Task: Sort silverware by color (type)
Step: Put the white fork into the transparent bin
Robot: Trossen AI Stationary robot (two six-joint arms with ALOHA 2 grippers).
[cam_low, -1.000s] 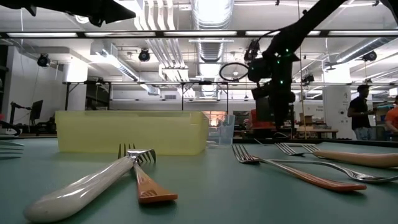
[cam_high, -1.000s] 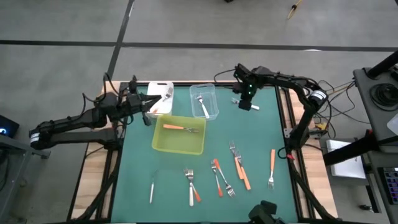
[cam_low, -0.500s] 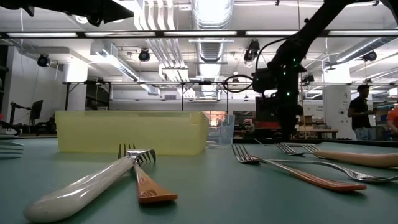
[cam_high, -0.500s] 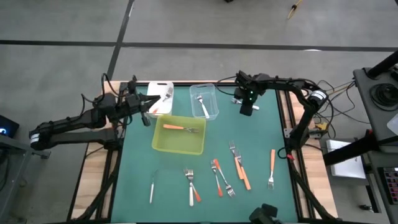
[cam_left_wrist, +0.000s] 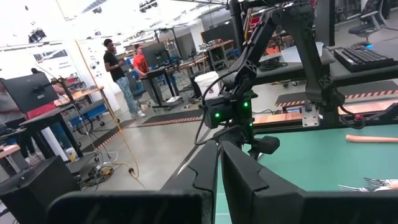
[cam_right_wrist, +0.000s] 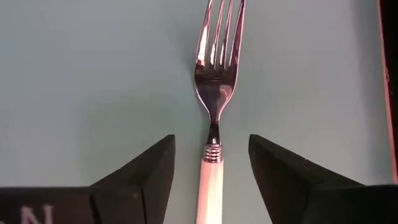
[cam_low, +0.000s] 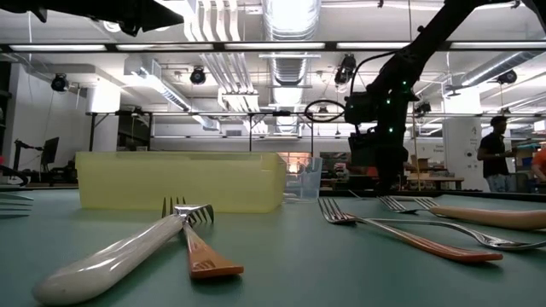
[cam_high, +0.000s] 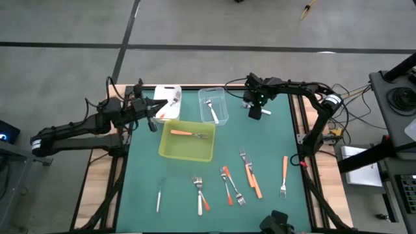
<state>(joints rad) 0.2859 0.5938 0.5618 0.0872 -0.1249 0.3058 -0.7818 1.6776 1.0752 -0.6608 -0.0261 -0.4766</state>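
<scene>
Table mat (cam_high: 273, 156): teal green. Tray (cam_high: 187, 150): translucent yellow-green; orange-handled fork (cam_high: 185, 134) inside. Tub (cam_high: 168, 95): white. Tub (cam_high: 220, 97): clear; white-handled fork (cam_high: 210, 110) inside. Loose forks on mat: orange handles (cam_high: 284, 168) (cam_high: 254, 183), white handle (cam_high: 200, 204). Fork under right gripper (cam_right_wrist: 212, 101): shiny silver head, white handle. Arms (cam_high: 78, 129): black. Table frame (cam_high: 99, 183): pale wood. Floor (cam_high: 65, 71): grey, dark lines.

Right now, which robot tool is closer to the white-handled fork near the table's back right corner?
The right tool: it sits open right over the white-handled fork, one finger on each side. The left tool is shut, across the table beside the white tub.
</scene>
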